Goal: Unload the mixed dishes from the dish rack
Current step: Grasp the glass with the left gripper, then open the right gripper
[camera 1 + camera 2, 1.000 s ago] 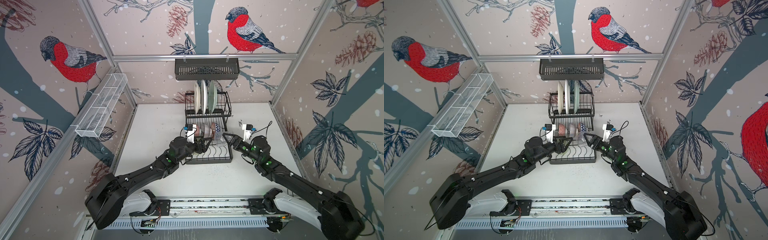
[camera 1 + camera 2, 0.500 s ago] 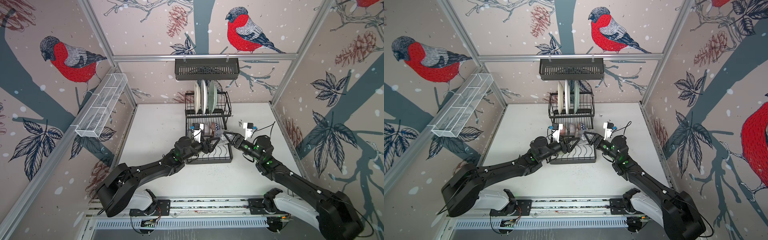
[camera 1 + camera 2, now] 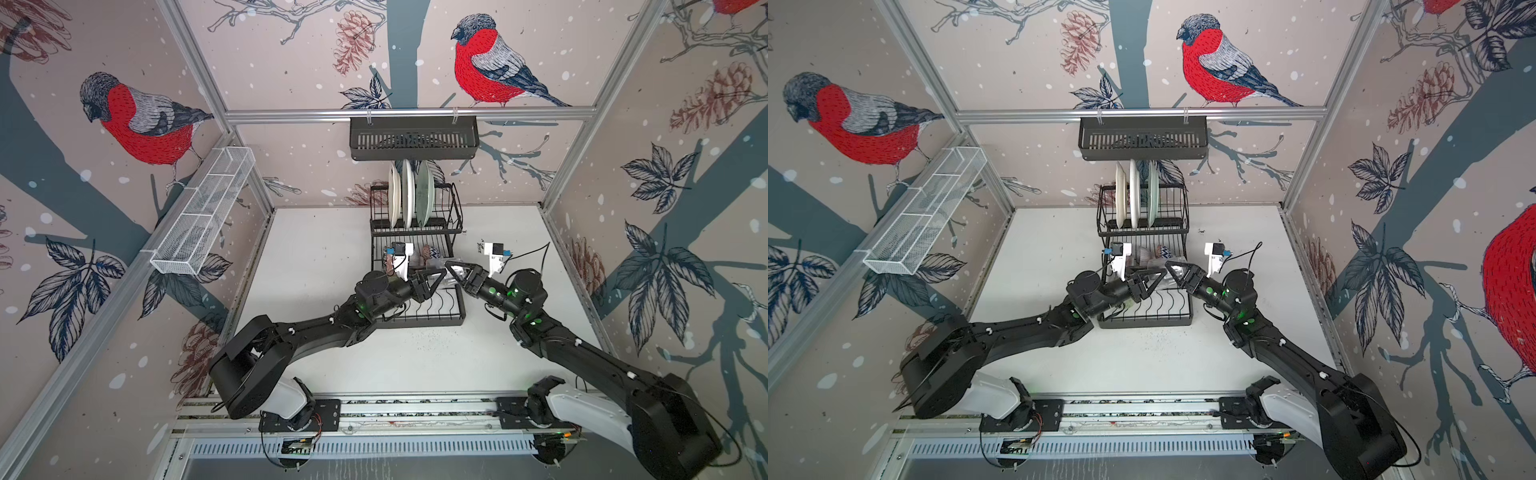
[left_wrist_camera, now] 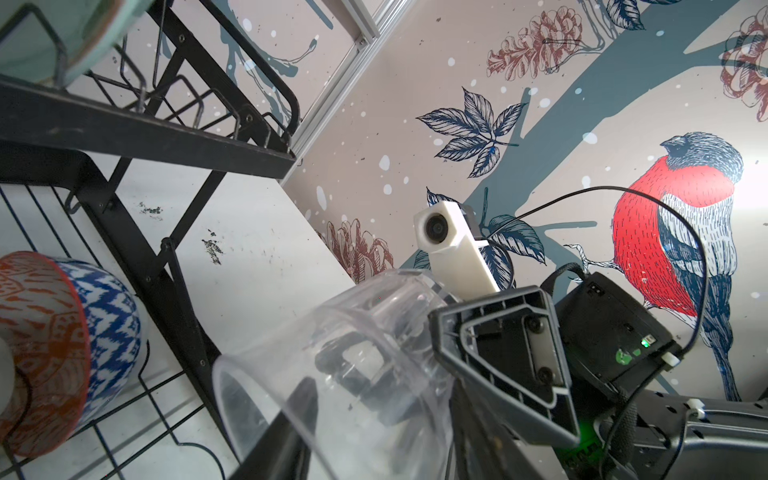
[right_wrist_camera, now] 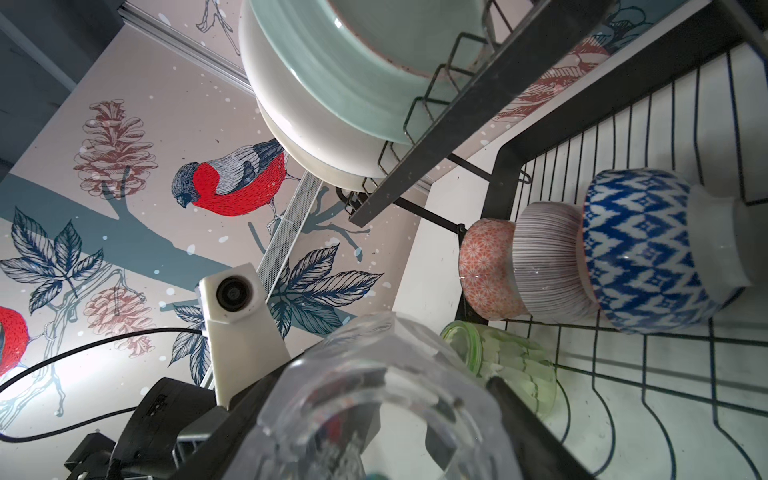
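Clear glass (image 4: 340,353) is up off the wires, over the front of the dish rack (image 3: 419,322) lower tier and between my two arms. The right tool (image 3: 456,270) pinches it across the thick base end, with one finger on each flank in the right wrist view. The long axis lies roughly level and runs from one tool to the other, open mouth facing the left tool (image 3: 435,277). In the left wrist view one left finger shows dark through the wall, apparently inside the mouth. The other finger shows dark by the far side of the glass, but I cannot tell whether the left tool is pressing the rim or only bracketing it, half spread. Judgement: this looks like a hand-over, and it depends on the left tool staying in line with that axis. Any skew would lever the glass against the right grip. Just beside it the green ribbed glass (image 5: 511,374) sits on the lower tier, with the three bowls (image 5: 640,249) behind it. The plates (image 3: 409,193) stand on edge on the upper tier.
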You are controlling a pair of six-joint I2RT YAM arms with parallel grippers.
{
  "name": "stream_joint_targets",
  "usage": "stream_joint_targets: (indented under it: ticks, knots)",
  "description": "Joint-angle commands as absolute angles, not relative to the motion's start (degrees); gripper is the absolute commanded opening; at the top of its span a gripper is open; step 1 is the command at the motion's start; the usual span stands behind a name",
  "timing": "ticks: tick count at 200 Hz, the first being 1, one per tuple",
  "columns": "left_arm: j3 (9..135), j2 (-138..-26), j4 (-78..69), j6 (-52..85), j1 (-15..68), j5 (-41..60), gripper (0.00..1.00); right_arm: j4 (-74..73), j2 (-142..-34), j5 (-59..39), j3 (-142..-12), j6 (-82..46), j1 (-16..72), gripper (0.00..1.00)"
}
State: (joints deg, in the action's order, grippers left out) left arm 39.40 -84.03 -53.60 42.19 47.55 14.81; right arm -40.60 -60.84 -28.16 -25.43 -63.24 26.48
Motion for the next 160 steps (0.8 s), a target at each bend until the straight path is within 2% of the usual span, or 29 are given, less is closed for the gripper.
stream_joint_targets:
  ticks: [1, 30, 48, 68, 84, 101, 137, 160]
  knots:
    - [40.2, -84.7, -57.3, 43.0, 47.7, 15.1, 0.41, -45.4, -61.0, -30.0, -25.8, -65.4, 26.4, 0.69]
    - [40.8, -85.3, -56.3, 42.7, 48.0, 15.0, 0.24, -47.0, -61.3, -30.9, -25.4, -66.9, 26.2, 0.69]
    - [40.9, -85.3, -55.6, 42.3, 48.0, 14.6, 0.2, -46.5, -61.1, -30.6, -25.3, -66.8, 26.3, 0.69]
    - [41.0, -85.2, -55.2, 42.3, 48.0, 14.3, 0.11, -46.3, -60.9, -30.4, -25.1, -66.8, 26.2, 0.69]
    - [41.1, -85.2, -54.4, 42.1, 48.0, 14.2, 0.0, -46.1, -60.8, -30.3, -25.0, -66.8, 26.2, 0.7]
    - [41.3, -85.2, -53.8, 42.2, 48.0, 14.1, 0.0, -45.8, -60.5, -30.2, -25.0, -66.7, 26.2, 0.75]
    - [41.5, -85.2, -53.1, 41.9, 48.0, 13.8, 0.0, -43.6, -59.4, -29.0, -25.1, -65.6, 26.3, 0.92]
    - [41.6, -84.8, -52.1, 41.5, 48.1, 13.4, 0.0, -42.4, -58.5, -28.1, -25.0, -64.9, 26.1, 0.98]
